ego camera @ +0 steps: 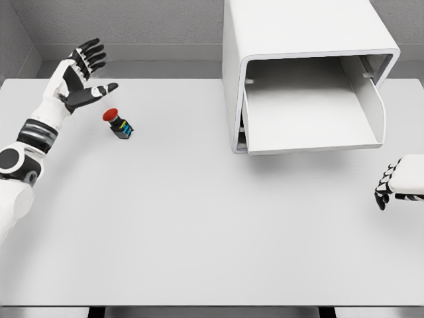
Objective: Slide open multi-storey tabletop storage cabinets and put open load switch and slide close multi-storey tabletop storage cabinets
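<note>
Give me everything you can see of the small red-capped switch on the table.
The small red-capped load switch has a round red button on a black body with blue and yellow markings. It lies tilted on the white table, left of the white storage cabinet, just below the open left hand, which does not touch it.

Matt white cabinet (298, 40) and table (199, 218); glossy red-capped plastic switch (118, 123).

No readable text, labels, brands or numbers anywhere: cabinet (305, 73) at upper right is plain white, and the switch (118, 123) at upper left shows only coloured parts, no legible marking.
</note>
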Controlling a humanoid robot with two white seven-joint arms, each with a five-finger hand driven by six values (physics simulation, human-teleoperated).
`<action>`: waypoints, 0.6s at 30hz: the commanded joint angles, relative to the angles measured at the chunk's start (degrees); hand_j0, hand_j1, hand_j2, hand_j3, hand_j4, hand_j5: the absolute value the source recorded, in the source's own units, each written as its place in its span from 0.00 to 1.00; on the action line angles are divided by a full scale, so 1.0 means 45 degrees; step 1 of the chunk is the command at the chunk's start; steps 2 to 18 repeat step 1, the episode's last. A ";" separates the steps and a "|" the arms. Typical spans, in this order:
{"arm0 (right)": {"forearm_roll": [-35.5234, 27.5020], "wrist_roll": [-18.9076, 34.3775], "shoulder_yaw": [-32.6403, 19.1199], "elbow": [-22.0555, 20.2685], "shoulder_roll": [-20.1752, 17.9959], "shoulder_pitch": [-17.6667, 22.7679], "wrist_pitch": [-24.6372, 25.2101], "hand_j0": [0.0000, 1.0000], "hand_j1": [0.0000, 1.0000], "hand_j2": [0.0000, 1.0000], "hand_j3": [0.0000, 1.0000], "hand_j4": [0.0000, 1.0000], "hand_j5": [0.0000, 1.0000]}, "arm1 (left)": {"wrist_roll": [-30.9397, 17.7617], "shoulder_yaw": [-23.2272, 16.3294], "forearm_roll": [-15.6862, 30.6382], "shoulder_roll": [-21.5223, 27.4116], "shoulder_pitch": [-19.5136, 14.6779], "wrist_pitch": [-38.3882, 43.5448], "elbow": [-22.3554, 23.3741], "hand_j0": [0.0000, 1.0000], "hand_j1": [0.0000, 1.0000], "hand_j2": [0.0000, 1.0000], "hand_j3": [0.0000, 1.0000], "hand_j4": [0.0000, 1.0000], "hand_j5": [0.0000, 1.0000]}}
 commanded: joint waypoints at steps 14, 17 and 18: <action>-0.0076 -0.0036 0.0005 0.0019 -0.0016 0.0000 0.0028 0.69 0.69 0.69 0.69 0.69 0.69 | 0.0006 0.0307 -0.0180 0.0393 0.0000 -0.0004 -0.0668 1.00 1.00 1.00 1.00 1.00 1.00; -0.0076 -0.0036 0.0005 0.0019 -0.0016 0.0000 0.0028 0.69 0.69 0.69 0.69 0.69 0.69 | 0.0006 0.0307 -0.0180 0.0393 0.0000 -0.0004 -0.0668 1.00 1.00 1.00 1.00 1.00 1.00; -0.0076 -0.0036 0.0005 0.0019 -0.0016 0.0000 0.0028 0.69 0.69 0.69 0.69 0.69 0.69 | 0.0006 0.0307 -0.0180 0.0393 0.0000 -0.0004 -0.0668 1.00 1.00 1.00 1.00 1.00 1.00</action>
